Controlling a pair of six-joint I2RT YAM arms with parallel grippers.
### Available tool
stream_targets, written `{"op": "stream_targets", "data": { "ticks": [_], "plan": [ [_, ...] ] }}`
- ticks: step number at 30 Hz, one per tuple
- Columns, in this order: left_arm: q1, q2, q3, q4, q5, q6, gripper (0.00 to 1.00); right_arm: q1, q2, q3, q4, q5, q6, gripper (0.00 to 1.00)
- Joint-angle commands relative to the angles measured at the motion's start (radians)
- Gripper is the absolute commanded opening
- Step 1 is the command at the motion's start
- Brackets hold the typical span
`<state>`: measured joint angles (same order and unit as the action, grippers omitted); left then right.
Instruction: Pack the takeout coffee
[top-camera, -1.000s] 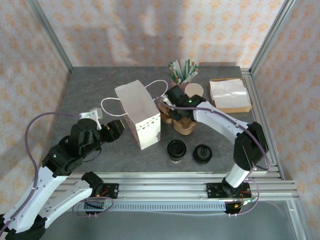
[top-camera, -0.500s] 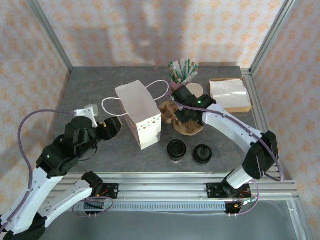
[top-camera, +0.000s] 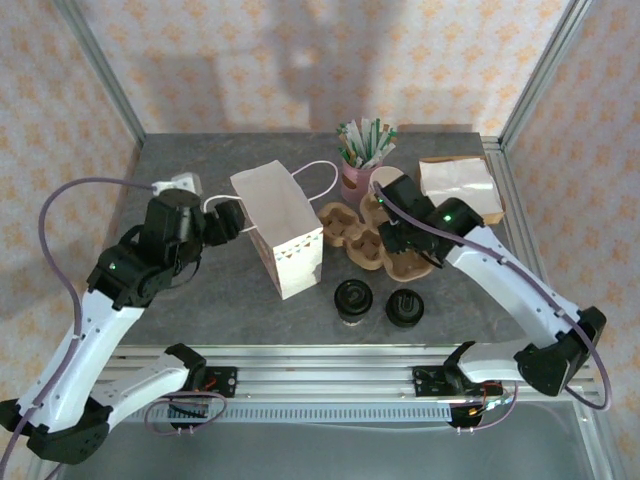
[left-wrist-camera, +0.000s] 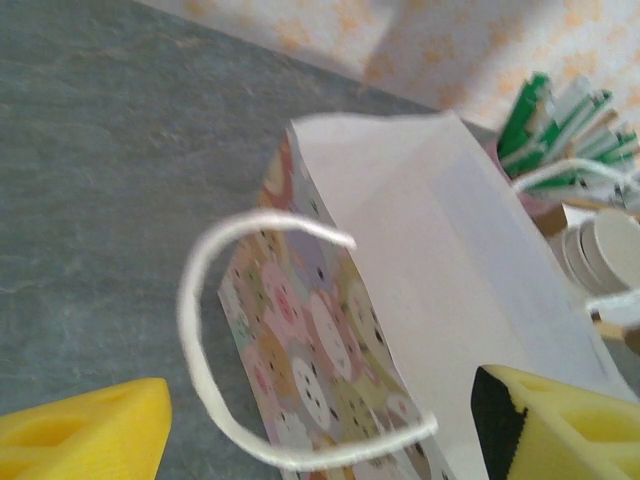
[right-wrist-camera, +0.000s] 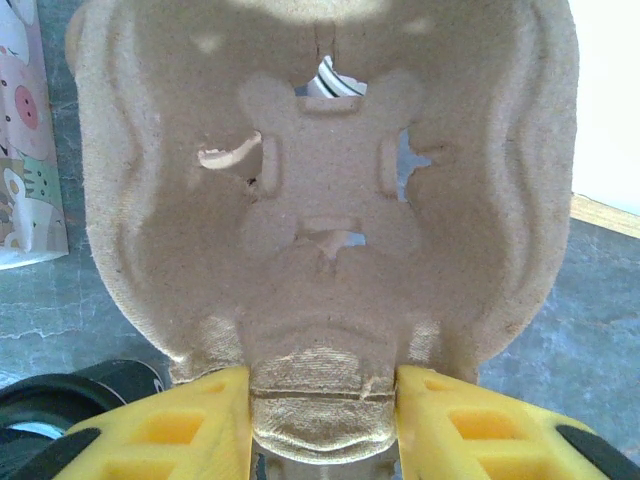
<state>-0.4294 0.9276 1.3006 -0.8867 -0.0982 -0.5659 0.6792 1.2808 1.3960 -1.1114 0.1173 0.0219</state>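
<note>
Two black-lidded takeout coffee cups stand near the table's front edge; the rim of one shows in the right wrist view. My right gripper is shut on the edge of a brown pulp cup carrier, held just behind the cups. The patterned paper bag stands upright and open-topped. At its left side my left gripper is open, with the bag's white handle loop lying loose between its fingers.
Another pulp carrier lies on the table right of the bag. Behind it stand a pink cup of straws and bare cream cups. A brown box of napkins sits at the back right.
My left gripper moved up and back to the bag's handle and opened. My right arm swung the carrier to the right and nearer the front, away from the bag.
</note>
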Motion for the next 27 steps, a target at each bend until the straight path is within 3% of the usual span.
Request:
{"op": "stream_targets", "data": {
  "ticks": [1,7,15,20,27],
  "plan": [
    [0.082,0.001,0.068,-0.020,0.045,0.070,0.82,-0.013,-0.045,0.063,-0.103,0.082,0.044,0.39],
    [0.270,0.051,0.071,0.055,0.213,0.056,0.84,-0.014,-0.068,0.200,-0.144,-0.001,0.059,0.38],
    [0.568,0.235,0.116,0.203,0.492,-0.011,0.82,0.005,0.095,0.450,-0.284,-0.057,0.061,0.37],
    [0.573,0.441,0.190,0.208,0.526,0.014,0.71,0.069,0.170,0.599,-0.312,-0.060,0.071,0.37],
    [0.540,0.675,0.255,0.253,0.522,0.022,0.69,0.177,0.293,0.760,-0.306,-0.086,0.091,0.37]
  ]
}}
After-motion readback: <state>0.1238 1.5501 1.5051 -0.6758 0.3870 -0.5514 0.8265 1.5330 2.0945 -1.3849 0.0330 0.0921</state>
